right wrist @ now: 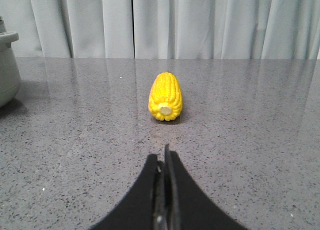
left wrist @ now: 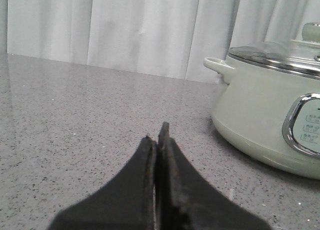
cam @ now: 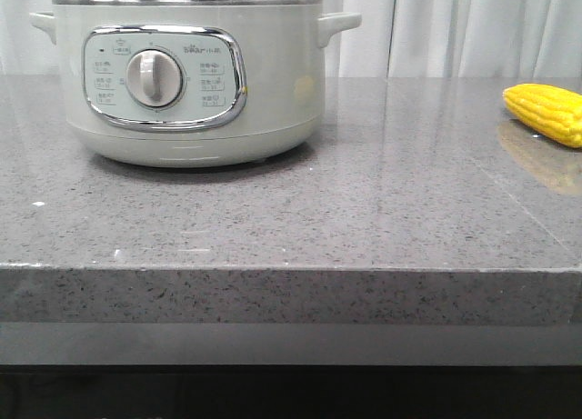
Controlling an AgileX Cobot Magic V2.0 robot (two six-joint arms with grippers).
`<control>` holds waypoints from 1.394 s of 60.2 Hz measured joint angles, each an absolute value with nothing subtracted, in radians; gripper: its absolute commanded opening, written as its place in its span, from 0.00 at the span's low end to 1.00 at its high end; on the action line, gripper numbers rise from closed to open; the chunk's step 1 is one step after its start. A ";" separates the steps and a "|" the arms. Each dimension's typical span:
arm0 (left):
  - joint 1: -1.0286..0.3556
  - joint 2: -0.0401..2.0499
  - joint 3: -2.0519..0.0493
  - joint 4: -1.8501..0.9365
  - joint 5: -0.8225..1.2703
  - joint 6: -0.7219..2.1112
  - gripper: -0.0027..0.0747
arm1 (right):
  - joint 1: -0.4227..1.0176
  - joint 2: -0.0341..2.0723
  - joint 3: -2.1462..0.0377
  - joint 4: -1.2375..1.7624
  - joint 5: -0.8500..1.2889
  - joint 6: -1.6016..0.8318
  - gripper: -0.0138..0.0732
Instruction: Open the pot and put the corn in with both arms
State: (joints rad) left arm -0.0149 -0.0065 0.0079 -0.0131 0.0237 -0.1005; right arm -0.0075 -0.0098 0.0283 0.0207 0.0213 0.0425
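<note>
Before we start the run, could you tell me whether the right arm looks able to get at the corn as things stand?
Probably yes: the corn lies alone on the counter, straight ahead of the shut right end effector, nothing between them.

"Bear" brand mark with small Chinese characters atop the pot [cam: 186, 74] control panel [cam: 164, 76], button labels too small to read

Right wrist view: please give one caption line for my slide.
Shut right pincer faces the corn lying on the grey table.
</note>
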 measured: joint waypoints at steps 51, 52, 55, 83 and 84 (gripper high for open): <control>-0.015 -0.006 0.008 -0.013 0.000 -0.100 0.01 | -0.005 -0.010 0.028 0.021 0.015 0.043 0.08; -0.015 -0.006 0.008 -0.013 0.000 -0.100 0.01 | -0.005 -0.010 0.028 0.021 0.015 0.043 0.08; -0.015 -0.006 0.003 -0.013 -0.008 -0.100 0.01 | -0.005 -0.010 0.028 0.021 0.017 0.043 0.08; -0.015 0.134 -0.455 -0.013 0.317 -0.100 0.01 | -0.005 0.037 -0.345 0.021 0.300 0.043 0.08; -0.015 0.152 -0.472 -0.013 0.335 -0.100 0.01 | -0.005 0.046 -0.360 0.021 0.312 0.043 0.08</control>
State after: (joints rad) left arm -0.0149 0.1524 -0.4719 -0.0131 0.3354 -0.1005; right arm -0.0054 0.0458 -0.3599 0.0207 0.3125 0.0425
